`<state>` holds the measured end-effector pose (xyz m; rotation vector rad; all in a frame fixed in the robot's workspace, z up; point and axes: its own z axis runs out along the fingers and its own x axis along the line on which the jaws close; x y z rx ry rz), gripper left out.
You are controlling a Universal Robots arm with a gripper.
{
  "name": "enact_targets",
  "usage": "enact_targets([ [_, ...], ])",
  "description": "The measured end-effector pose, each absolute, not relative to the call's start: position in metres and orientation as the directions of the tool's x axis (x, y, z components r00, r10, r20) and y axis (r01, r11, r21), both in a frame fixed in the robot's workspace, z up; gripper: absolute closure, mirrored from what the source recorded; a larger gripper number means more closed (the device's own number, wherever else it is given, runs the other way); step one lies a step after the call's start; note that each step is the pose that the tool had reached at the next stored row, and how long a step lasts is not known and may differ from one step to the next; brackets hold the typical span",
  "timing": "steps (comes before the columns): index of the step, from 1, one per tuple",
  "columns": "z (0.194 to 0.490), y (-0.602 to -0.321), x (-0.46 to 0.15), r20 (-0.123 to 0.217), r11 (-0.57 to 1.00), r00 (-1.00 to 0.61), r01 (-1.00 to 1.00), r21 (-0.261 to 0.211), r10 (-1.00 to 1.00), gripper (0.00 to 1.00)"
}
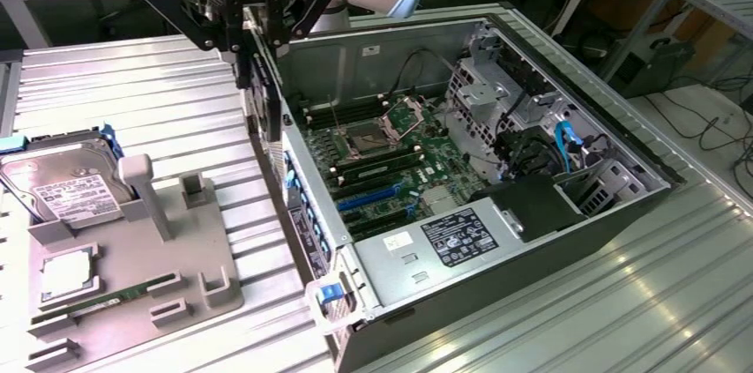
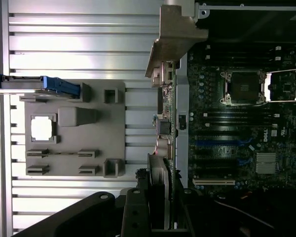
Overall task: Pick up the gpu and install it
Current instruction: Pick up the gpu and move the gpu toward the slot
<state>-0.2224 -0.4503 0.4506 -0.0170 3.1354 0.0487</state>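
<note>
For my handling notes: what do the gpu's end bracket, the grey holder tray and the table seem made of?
The end bracket of the gpu: likely bare sheet metal, dull silver, thin and bent. The grey holder tray: probably matte plastic, uniform grey without shine. The table: seems ribbed aluminium, pale with bright reflections.
</note>
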Motion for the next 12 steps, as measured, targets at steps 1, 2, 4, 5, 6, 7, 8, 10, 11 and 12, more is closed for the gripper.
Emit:
enact_targets([
  [1,0.451,-0.450,-0.221,-0.006,0.999,-1.000,-0.011,0.031,-0.011,0.72],
  [2,0.451,-0.450,-0.220,-0.006,0.999,-1.000,-0.011,0.031,-0.011,0.72],
  [4,0.451,-0.450,-0.218,-0.006,0.999,-1.000,-0.011,0.031,-0.011,0.72],
  [5,0.451,-0.450,-0.217,-0.006,0.999,-1.000,-0.011,0.031,-0.011,0.72],
  [6,0.451,-0.450,-0.216,-0.006,0.999,-1.000,-0.011,0.031,-0.011,0.72],
  [7,0.451,-0.450,-0.215,-0.006,0.999,-1.000,-0.011,0.031,-0.011,0.72],
  [8,0.451,-0.450,-0.214,-0.006,0.999,-1.000,-0.011,0.031,-0.011,0.72],
  [10,0.451,-0.450,-0.212,-0.006,0.999,-1.000,-0.011,0.031,-0.011,0.72],
  [11,0.451,-0.450,-0.211,-0.006,0.999,-1.000,-0.011,0.031,-0.011,0.72],
  [12,0.451,-0.450,-0.210,-0.006,0.999,-1.000,-0.011,0.031,-0.011,0.72],
])
